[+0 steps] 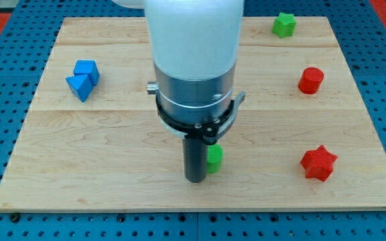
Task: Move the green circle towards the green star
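The green circle [215,159] is a small green cylinder low in the middle of the wooden board [112,134]. It is partly hidden behind my rod. My tip [195,179] rests on the board just left of the green circle and looks to be touching it. The green star [284,25] sits at the view's top right, far from the circle.
A red cylinder [310,80] stands at the right. A red star [318,163] lies at the lower right. A blue cube [86,69] and a blue triangle [79,86] sit together at the left. The arm's large white and grey body [193,60] hides the board's top centre.
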Robot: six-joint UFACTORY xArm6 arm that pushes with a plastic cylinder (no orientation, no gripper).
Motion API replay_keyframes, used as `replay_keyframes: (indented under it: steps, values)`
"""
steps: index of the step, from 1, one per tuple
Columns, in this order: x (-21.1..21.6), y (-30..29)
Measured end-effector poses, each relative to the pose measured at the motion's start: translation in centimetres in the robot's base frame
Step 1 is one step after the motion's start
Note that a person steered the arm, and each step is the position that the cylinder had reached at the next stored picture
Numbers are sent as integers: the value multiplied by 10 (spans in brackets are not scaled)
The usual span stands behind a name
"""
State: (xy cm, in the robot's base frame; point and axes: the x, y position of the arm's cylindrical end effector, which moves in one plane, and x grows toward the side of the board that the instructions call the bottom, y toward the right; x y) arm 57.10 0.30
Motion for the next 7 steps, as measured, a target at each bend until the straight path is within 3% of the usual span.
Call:
replay_keyframes:
  steps: [2, 7]
  values:
    - [0, 5]
    - [-69, 65]
